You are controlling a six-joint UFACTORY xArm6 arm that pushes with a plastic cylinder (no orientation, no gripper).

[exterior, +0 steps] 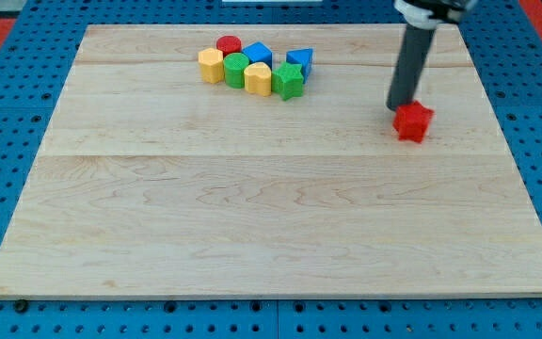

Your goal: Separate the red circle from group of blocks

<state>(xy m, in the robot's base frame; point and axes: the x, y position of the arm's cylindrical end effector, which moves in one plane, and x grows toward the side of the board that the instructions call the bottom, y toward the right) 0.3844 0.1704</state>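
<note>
Flagging risk first: my tip [405, 105] is touching the wrong red block [413, 122], which lies just on its view-bottom side. Any push here only shifts that one.

No fingers on this rig, only a bare rod, so nothing spreads or pinches.

Red circle [229, 44] is well off to the view's left of my tip and a little toward the view's top. It's on the top edge of the group, against a green block [236, 70] and a blue block [258, 54].

Failure modes, as I judge them:
- coming in from the view's bottom drags the neighbours along
- pushing toward the view's top runs it off the surface [252, 217], since the edge is close
- an off-centre push lets the round side slip off my tip

Circle stands flat: no heading, no long axis in plan.
</note>
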